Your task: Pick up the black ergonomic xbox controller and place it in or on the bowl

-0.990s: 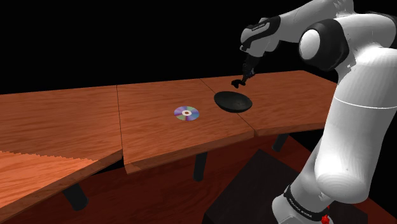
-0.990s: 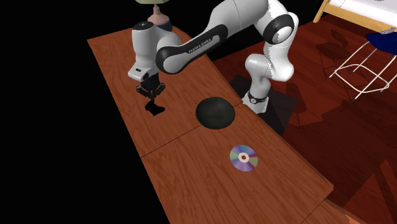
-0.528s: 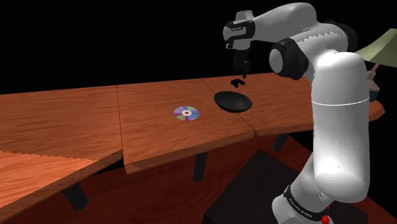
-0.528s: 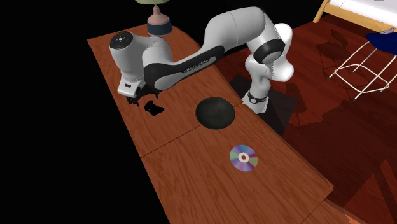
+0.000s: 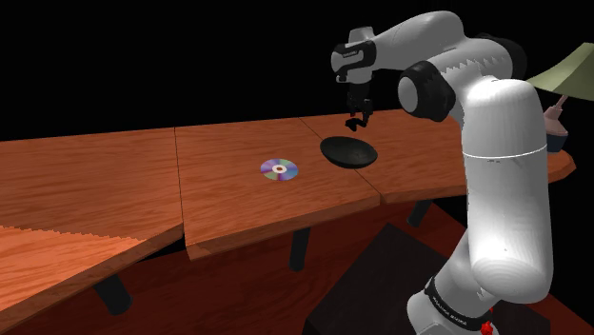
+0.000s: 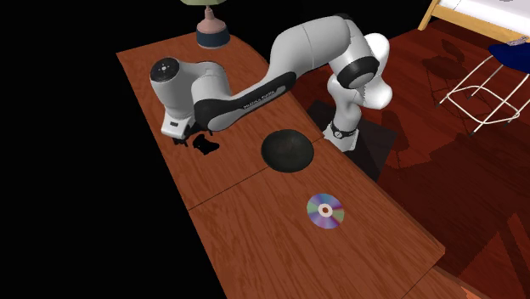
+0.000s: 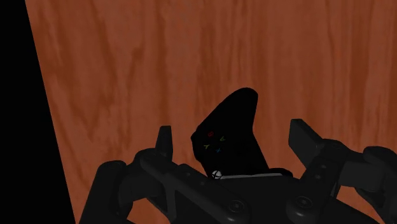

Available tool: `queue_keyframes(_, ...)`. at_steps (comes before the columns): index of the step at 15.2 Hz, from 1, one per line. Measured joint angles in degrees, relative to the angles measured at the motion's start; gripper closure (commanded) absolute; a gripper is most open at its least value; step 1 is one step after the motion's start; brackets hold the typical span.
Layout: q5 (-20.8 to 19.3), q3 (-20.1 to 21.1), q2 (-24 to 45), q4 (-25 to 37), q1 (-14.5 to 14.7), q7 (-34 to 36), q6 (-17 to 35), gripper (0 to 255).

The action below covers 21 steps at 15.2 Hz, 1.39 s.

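The black controller [image 7: 230, 118] lies on the wooden table [image 6: 255, 204], with small coloured buttons showing on its face. My gripper [image 7: 235, 135] hangs just above it, open, one finger on each side and neither touching it. In the second exterior view the controller [image 6: 205, 146] sits near the table's far edge, to the left of the black bowl [image 6: 288, 151]. In the shoulder view the gripper [image 5: 355, 116] hovers just behind the bowl [image 5: 348, 151].
A shiny disc [image 6: 325, 211] lies on the table beyond the bowl from the controller. A table lamp [image 6: 211, 25] stands at the table's end. A black area borders the table's far edge. White furniture [image 6: 484, 76] stands on the floor to the right.
The controller still rests on the table. The hand swung over it and rose, then came down a little.
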Motion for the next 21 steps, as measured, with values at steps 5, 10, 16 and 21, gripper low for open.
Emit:
queue_keyframes(5,0.0,0.0,-0.1,-0.3,0.1,0.0,0.2,0)
queue_keyframes(10,0.0,0.0,-0.1,-0.3,0.1,0.0,0.2,255)
queue_keyframes(16,0.0,0.0,-0.1,-0.2,0.1,0.0,0.2,255)
queue_keyframes(21,-0.3,-0.2,-0.4,2.5,-0.2,-0.1,-2.7,255)
